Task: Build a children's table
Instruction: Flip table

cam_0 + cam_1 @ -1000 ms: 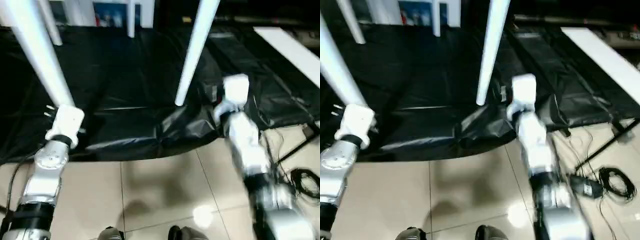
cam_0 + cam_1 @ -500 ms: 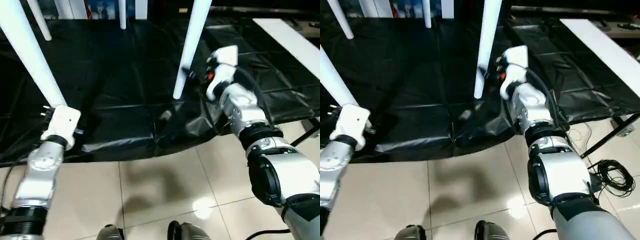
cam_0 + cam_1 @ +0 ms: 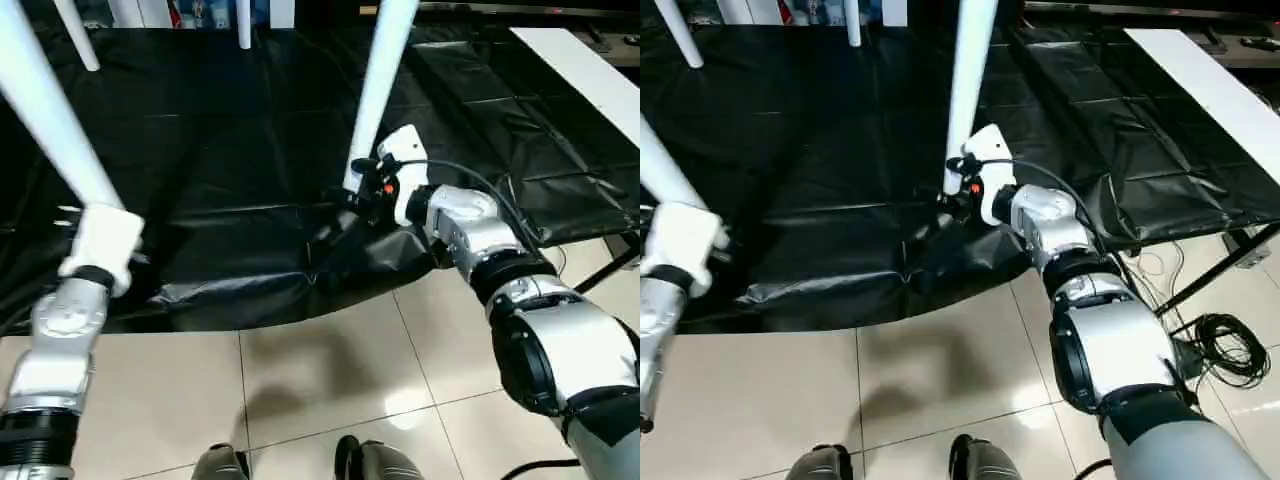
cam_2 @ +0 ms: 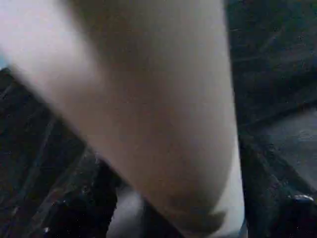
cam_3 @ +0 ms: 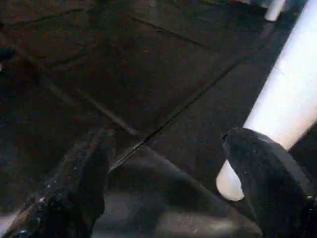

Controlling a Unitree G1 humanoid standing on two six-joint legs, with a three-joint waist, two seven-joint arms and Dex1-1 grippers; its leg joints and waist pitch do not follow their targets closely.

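Observation:
The children's table stands over the black cloth, and its white tapered legs come down from the top of the picture. One leg (image 3: 50, 110) runs down into my left gripper (image 3: 100, 240), whose jaws are hidden behind the white wrist; in the left wrist view that leg (image 4: 163, 124) lies close between them. The middle leg (image 3: 378, 80) ends just above the cloth. My right gripper (image 3: 352, 200) is at that leg's foot, open. In the right wrist view the leg's end (image 5: 282, 114) lies beside one black finger (image 5: 262, 168).
Two far legs (image 3: 78, 35) (image 3: 243, 25) stand at the back. The black cloth (image 3: 220, 130) hangs in folds over the front edge. A white board (image 3: 580, 70) lies at the right. Cables (image 3: 1225, 355) lie on the tiled floor.
My right arm has swung in and to the left, bringing its gripper down to the foot of the middle leg. The left arm stays on its leg, shifted slightly left.

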